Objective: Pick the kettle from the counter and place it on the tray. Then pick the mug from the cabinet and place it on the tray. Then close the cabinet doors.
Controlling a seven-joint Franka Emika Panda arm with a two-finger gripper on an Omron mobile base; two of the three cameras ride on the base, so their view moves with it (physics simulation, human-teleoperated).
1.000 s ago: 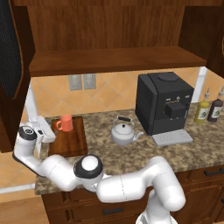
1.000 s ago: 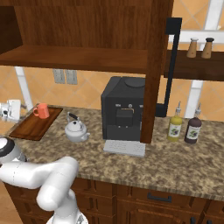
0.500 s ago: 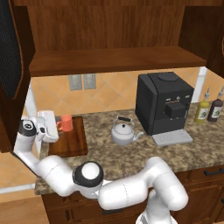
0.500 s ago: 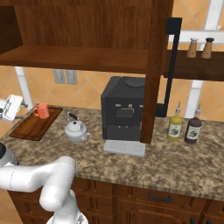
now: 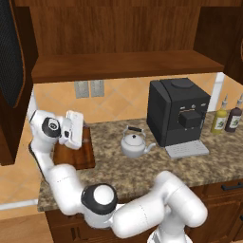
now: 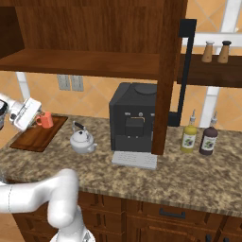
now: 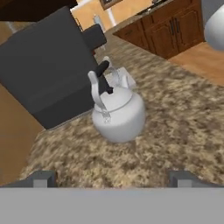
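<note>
You've got a big black coffee machine mid-counter, w/ a grey drip tray at its foot. To its right: two bottles side by side, yellow-green & dark. Two shakers on a wall shelf above. Twin outlets on the tan-tiled backsplash.

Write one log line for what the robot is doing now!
gripper: open, empty, above tray | mug: on tray | kettle: on counter | cabinet doors: open

1 kettle, 1 mug, 2 bottles.
</note>
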